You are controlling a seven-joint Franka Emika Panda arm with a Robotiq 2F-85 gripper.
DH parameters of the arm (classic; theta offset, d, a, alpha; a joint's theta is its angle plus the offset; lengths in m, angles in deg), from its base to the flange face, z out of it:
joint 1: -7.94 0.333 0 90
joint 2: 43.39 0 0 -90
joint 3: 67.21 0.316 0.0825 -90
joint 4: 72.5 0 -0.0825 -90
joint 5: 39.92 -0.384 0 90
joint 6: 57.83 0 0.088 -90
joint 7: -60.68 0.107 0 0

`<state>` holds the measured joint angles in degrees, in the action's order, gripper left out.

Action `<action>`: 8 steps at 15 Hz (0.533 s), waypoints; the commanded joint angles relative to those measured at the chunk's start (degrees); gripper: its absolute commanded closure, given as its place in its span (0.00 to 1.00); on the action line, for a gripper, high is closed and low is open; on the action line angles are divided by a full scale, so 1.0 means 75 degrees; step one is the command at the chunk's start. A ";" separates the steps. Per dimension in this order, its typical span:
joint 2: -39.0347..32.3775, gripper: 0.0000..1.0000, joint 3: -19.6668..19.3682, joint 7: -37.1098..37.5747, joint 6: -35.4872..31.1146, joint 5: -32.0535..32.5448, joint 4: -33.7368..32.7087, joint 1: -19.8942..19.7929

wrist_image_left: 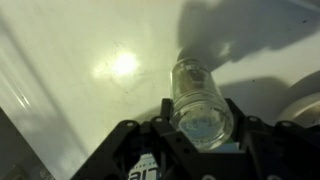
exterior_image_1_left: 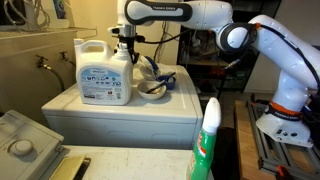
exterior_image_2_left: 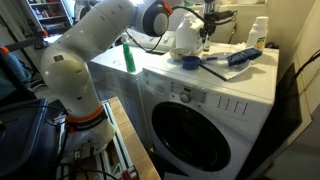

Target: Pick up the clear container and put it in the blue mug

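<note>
My gripper (wrist_image_left: 200, 135) is shut on the clear container (wrist_image_left: 198, 98), a small see-through cylinder that fills the space between the fingers. Below it lies the white washer top (wrist_image_left: 90, 60). In both exterior views the gripper (exterior_image_1_left: 127, 44) (exterior_image_2_left: 207, 34) hangs over the washer top, just behind the white detergent jug (exterior_image_1_left: 105, 74) (exterior_image_2_left: 185, 38). The blue mug (exterior_image_1_left: 151, 68) (exterior_image_2_left: 243, 57) (exterior_image_2_left: 190, 62) is on the washer top beyond the shallow bowl (exterior_image_1_left: 152, 89); it looks tipped on its side. It is out of the wrist view.
A green spray bottle (exterior_image_1_left: 208, 140) (exterior_image_2_left: 128, 55) stands near the washer's edge. A white bottle (exterior_image_2_left: 260, 30) stands at the back by the wall. A second white laundry machine (exterior_image_1_left: 25, 140) lies beside the washer. A wall runs behind the washer.
</note>
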<state>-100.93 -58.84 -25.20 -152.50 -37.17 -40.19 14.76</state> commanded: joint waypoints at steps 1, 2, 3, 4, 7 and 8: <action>0.0508 0.72 -0.0020 0.0201 0.0586 -0.0042 -0.0206 -0.0114; 0.0707 0.72 -0.0055 0.0332 0.0768 -0.0004 -0.0190 -0.0105; 0.0857 0.72 -0.0046 0.0423 0.0940 -0.0010 -0.0208 -0.0112; 0.1043 0.72 -0.0046 0.0534 0.1178 -0.0005 -0.0179 -0.0099; 0.1583 0.72 -0.0008 0.0910 0.1926 -0.0054 -0.0044 -0.0071; 0.1706 0.72 -0.0002 0.1092 0.2147 -0.0086 -0.0006 -0.0081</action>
<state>-91.90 -58.82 -20.22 -140.80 -37.22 -42.53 14.37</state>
